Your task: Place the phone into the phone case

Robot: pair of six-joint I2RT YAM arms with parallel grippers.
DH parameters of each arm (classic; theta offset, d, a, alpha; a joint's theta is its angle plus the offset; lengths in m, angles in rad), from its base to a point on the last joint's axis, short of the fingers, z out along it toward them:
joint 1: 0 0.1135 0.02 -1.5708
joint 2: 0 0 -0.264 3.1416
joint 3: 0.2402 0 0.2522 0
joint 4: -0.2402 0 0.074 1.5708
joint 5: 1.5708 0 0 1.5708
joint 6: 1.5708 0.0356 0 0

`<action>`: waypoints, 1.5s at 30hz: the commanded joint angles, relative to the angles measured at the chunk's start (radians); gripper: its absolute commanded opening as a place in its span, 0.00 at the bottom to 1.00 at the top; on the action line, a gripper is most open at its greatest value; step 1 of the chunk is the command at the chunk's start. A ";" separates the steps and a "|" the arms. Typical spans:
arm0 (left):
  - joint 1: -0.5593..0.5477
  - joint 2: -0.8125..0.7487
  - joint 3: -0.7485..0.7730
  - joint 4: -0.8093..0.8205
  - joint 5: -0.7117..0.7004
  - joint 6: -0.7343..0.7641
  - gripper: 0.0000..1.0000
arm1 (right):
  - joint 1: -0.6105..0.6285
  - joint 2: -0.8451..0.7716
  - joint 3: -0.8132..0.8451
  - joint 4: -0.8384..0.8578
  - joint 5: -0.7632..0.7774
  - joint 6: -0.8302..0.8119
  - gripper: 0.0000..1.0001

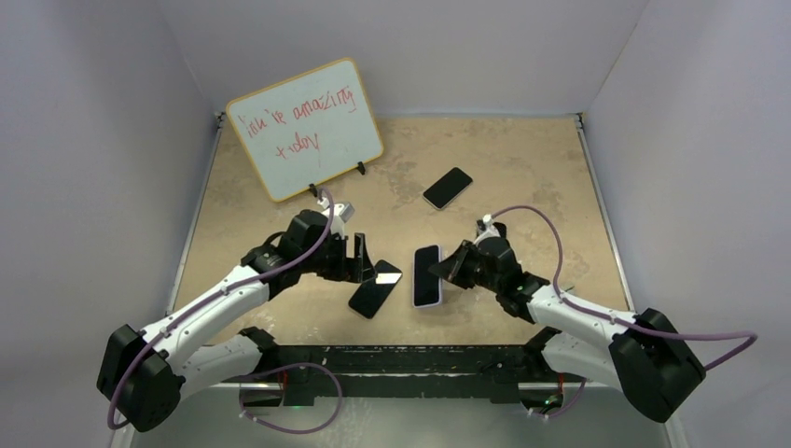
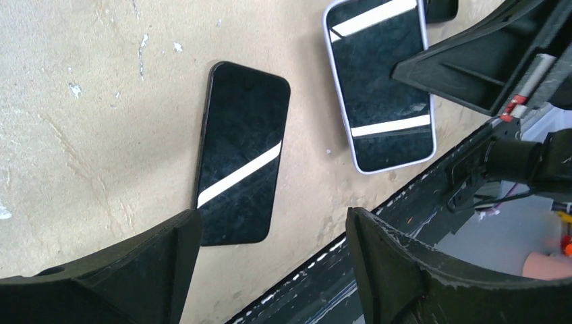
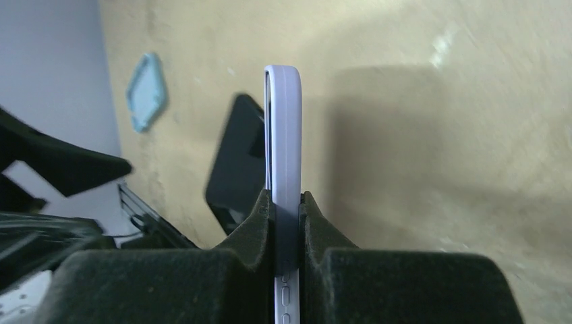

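Right pincer clamped on edge of lavender case, centre frame, probably to set it down. Cased phone, upper right, looks seated inside. Left pincer stands apart, holding nothing, over black phone lying flat on surface.

A lab test booth: plain white walls enclose a beige tabletop with a handwritten whiteboard.

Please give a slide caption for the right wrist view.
Right end effector grips the lilac phone case, seen edge-on.
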 commanded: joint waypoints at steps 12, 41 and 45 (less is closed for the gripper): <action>-0.002 -0.023 0.122 -0.126 -0.031 0.140 0.80 | -0.001 -0.013 -0.058 -0.072 0.014 0.030 0.31; 0.000 -0.270 0.149 -0.181 -0.208 0.233 0.80 | -0.073 0.527 0.713 -0.563 0.648 0.150 0.99; 0.001 -0.287 0.155 -0.192 -0.234 0.228 0.81 | -0.096 0.668 0.844 -0.559 0.658 0.152 0.99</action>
